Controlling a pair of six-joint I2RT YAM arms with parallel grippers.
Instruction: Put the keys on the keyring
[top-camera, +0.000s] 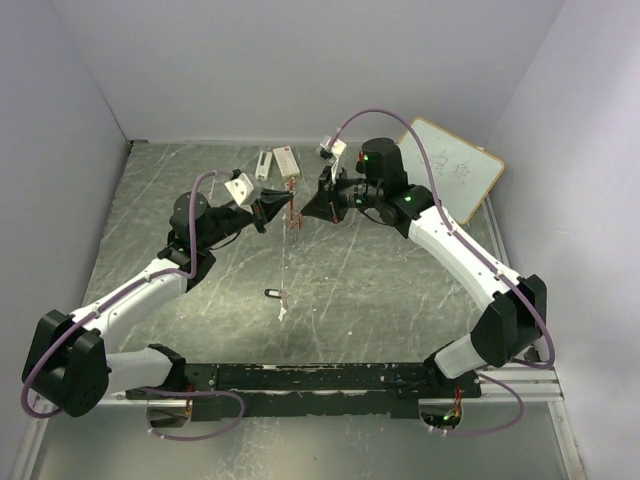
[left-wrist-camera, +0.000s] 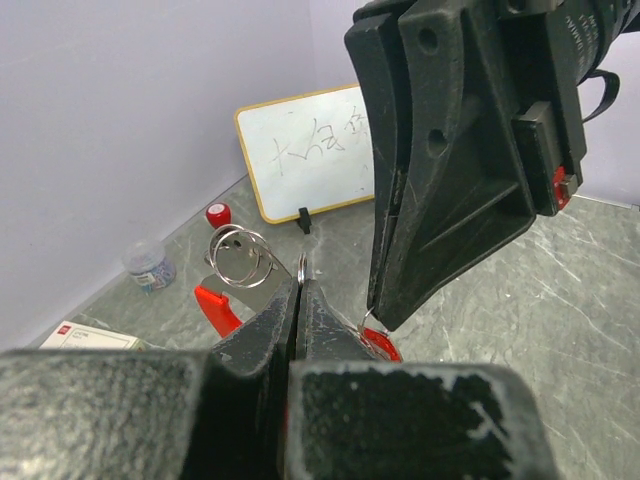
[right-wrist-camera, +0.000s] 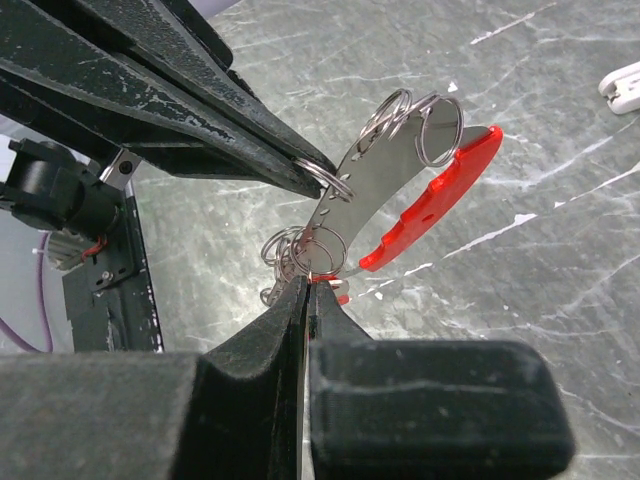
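Observation:
The keyring (right-wrist-camera: 400, 190), a curved silver plate with a red plastic edge and several wire rings, hangs in the air between both grippers. My left gripper (left-wrist-camera: 301, 277) is shut on one of its rings (right-wrist-camera: 332, 180). My right gripper (right-wrist-camera: 306, 281) is shut at the plate's lower end, where the red key's head (right-wrist-camera: 334, 286) shows at the tips beside more rings. In the top view both grippers (top-camera: 291, 211) meet mid-table, and a thin white vein in the table top runs below them. The black key (top-camera: 270, 293) is by the vein's lower end.
A small whiteboard (top-camera: 455, 170) leans at the back right wall. A white box with a red label (top-camera: 284, 160) lies at the back. A red-topped small cylinder (left-wrist-camera: 218, 214) and a clear jar (left-wrist-camera: 150, 265) stand near the wall. A small white scrap (top-camera: 283, 312) lies by the black key.

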